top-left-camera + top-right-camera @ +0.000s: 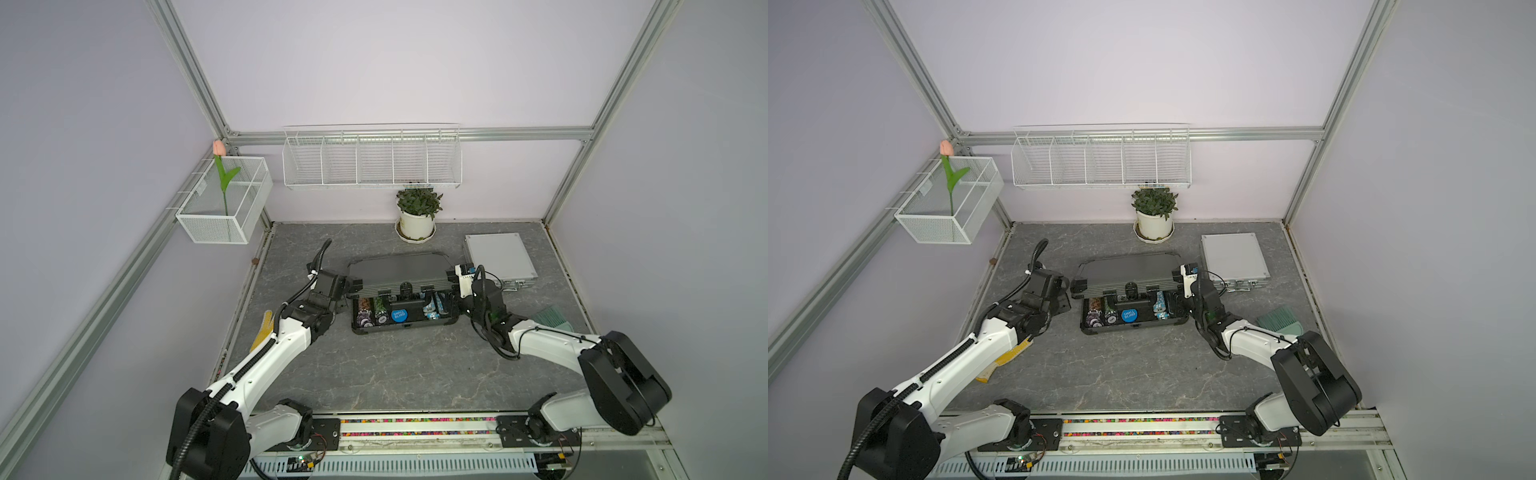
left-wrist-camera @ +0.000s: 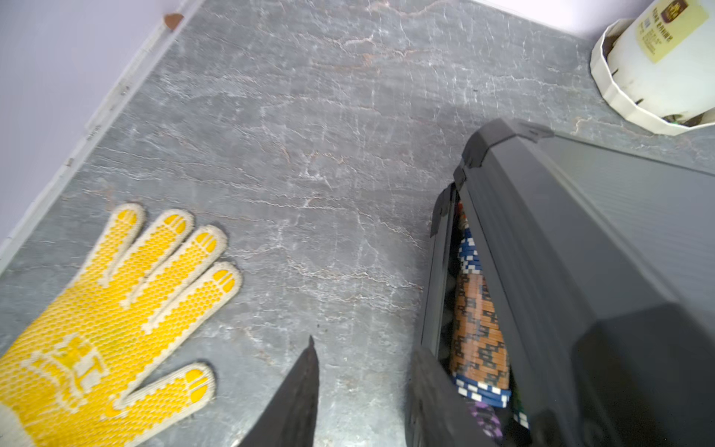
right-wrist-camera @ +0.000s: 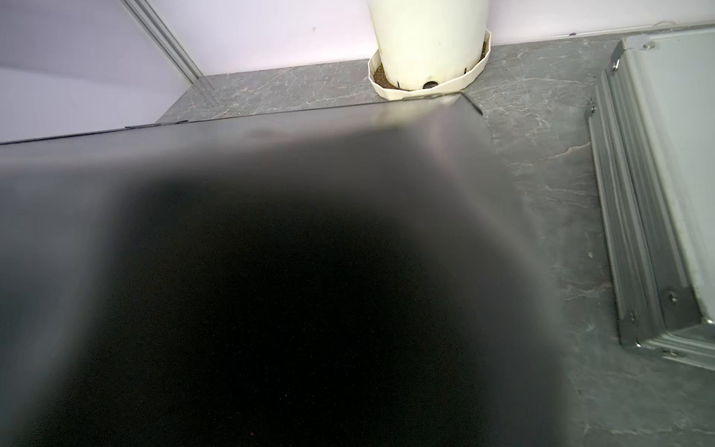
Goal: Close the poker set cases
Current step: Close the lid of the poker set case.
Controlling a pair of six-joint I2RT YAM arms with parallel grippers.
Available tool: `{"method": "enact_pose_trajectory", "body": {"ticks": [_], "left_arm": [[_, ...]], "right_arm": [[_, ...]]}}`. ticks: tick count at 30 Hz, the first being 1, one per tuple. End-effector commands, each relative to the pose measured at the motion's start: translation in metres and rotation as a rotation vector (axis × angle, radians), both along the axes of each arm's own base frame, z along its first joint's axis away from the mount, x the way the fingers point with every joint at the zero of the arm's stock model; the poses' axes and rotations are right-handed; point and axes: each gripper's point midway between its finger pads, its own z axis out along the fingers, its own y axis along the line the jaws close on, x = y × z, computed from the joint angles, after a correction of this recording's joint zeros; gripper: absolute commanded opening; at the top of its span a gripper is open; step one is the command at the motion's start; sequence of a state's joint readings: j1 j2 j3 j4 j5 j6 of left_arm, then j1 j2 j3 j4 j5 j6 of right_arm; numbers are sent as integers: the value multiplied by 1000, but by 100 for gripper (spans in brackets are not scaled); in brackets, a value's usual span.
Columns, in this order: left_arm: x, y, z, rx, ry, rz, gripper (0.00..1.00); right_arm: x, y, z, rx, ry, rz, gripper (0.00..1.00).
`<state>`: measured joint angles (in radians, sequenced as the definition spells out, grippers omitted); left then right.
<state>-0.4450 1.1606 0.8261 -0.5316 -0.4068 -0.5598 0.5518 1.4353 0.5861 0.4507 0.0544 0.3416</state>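
A: What is sitting on the grey marbled tabletop (image 1: 395, 374)?

B: The large dark-grey ribbed plastic poker case with black corners (image 1: 401, 330) is lying in the middle, its lid (image 1: 399, 270) hanging partway down, a gap showing along the front. The smaller smooth silver aluminium poker case (image 1: 498, 253) is lying flat and shut near the far right corner.

A: And the arms?

B: The left gripper (image 2: 361, 348) is hovering at the lid's left end, jaws standing apart with bare table showing between them. The right gripper (image 1: 459, 286) is sitting at the lid's right end; I cannot tell how its jaws are standing.

A: Anything smaller?

B: A yellow dotted knit glove (image 2: 116, 309) is lying left of the big case. Orange-and-black chips (image 2: 478, 329) and a blue "SMALL BLIND" disc (image 1: 399, 314) are showing through the gap.
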Motion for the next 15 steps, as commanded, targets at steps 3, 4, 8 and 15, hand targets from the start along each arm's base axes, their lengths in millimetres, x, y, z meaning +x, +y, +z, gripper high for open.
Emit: {"method": "enact_pose_trajectory", "body": {"ticks": [3, 4, 8, 15], "left_arm": [[-10, 9, 10, 35, -16, -9, 44], [-9, 8, 12, 30, -24, -15, 44], [-1, 0, 26, 6, -72, -51, 45], [18, -20, 37, -25, -89, -107, 46]], "right_arm": [[-4, -4, -2, 33, -1, -28, 62], [-5, -5, -5, 27, 2, -26, 62], [-14, -7, -15, 11, -4, -11, 63], [-23, -12, -29, -24, 12, -9, 63]]}}
